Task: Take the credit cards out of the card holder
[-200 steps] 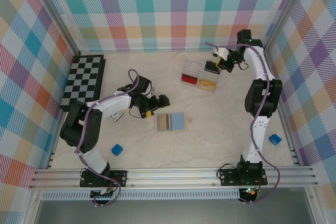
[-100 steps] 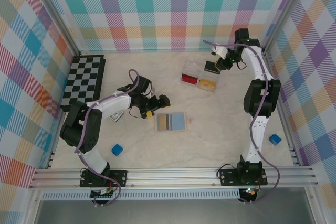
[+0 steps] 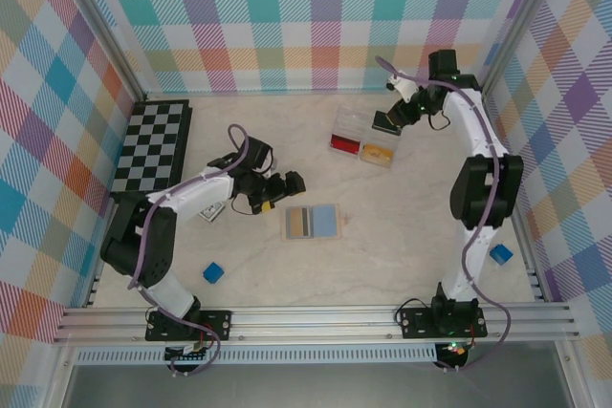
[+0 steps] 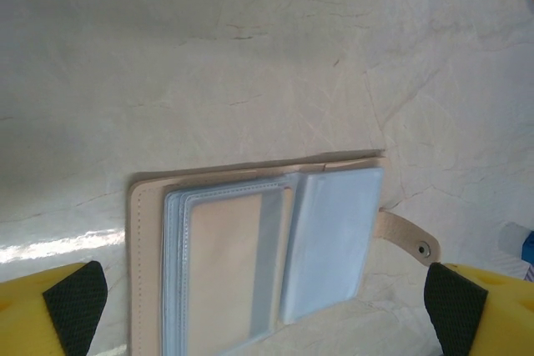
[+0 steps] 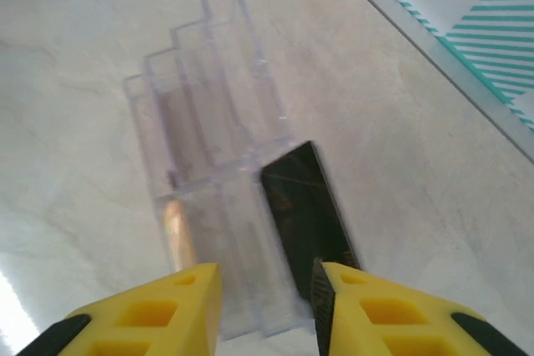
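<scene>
The card holder lies open and flat mid-table, tan rim around light blue clear sleeves, its snap strap off to the right. My left gripper sits just left of it, jaws wide open and empty, the holder lying between and ahead of the fingertips. My right gripper hovers over the clear plastic box at the back. Its jaws stand apart. A dark credit card stands tilted at the box's right side, close by the right finger. A red credit card lies inside the box.
A chessboard lies at the back left. One blue cube sits near the left arm's base, another by the right wall. An orange item rests in the box. Plaid walls close in on three sides.
The right gripper's jaws have parted and no longer pinch the dark card, and its wrist has shifted slightly toward the back. The left arm has barely moved.
</scene>
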Tool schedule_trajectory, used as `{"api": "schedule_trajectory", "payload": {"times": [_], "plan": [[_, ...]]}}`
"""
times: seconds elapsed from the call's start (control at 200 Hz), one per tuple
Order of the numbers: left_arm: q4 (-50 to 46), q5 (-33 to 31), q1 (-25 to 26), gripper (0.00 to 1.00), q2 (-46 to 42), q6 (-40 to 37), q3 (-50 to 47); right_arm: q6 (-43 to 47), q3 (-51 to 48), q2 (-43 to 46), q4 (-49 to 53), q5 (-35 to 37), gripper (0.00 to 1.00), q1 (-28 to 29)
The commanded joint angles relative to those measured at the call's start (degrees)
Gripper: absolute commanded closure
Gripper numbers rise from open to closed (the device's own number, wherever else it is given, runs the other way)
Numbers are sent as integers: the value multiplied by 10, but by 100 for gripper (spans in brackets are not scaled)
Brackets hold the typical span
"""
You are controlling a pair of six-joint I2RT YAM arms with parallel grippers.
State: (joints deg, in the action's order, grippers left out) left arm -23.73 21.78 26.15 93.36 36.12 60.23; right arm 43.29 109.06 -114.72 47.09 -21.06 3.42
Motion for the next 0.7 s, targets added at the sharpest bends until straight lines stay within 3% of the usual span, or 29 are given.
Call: {"api": "schedule_trajectory", "payload": {"times": [0.0,0.12,0.445,0.695], "plan": [[-37,-38,1,0,-44,-9,-18,-146,-119,101,-89,-35,54,47],[-52,-53,1,0,-69,-7,-37,-266,-239,186,-142,-27,50,94],[-39,-57,1,0,-122,10,-95,-576,-419,321,-126,140,50,238],[-26,-40,-23,0,-129,41,-122,-690,-418,265,-103,220,44,362]]}}
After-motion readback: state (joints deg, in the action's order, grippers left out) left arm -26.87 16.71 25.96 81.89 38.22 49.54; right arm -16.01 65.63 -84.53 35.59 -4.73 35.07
